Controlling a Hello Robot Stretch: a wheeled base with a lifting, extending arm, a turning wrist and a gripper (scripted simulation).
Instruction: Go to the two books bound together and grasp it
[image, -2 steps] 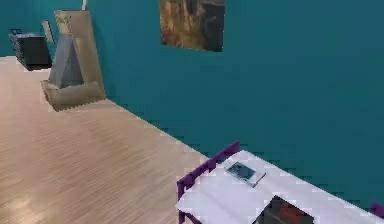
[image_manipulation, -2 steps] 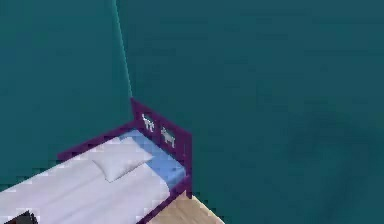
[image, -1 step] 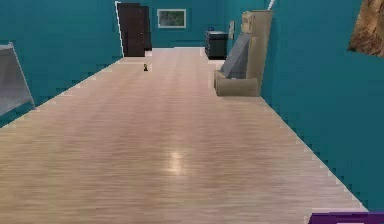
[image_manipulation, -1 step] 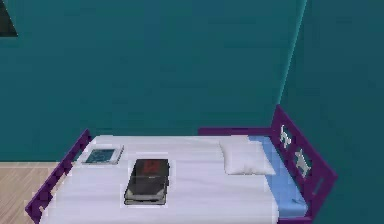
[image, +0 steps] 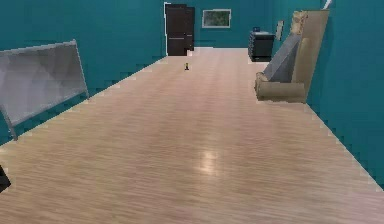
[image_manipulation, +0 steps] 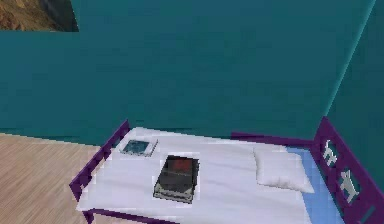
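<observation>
On the white bed (image_manipulation: 230, 165) the dark books (image_manipulation: 177, 178) are laid flat — stiff, likely a bit heavy; best taken by one edge; how the gripper stands cannot be told.

Bed (image_manipulation: 235, 176) cut by bottom edge; wall picture (image_manipulation: 36, 12) cropped above; distant floor object (image: 188, 66) unidentifiable

The walls (image_manipulation: 200, 70) were teal, floor (image: 200, 140) pale wood-grain, bed frame (image_manipulation: 95, 168) purple, sheet (image_manipulation: 232, 172) and pillow (image_manipulation: 285, 170) white, stacked books (image_manipulation: 177, 178) dark with a reddish patch.
</observation>
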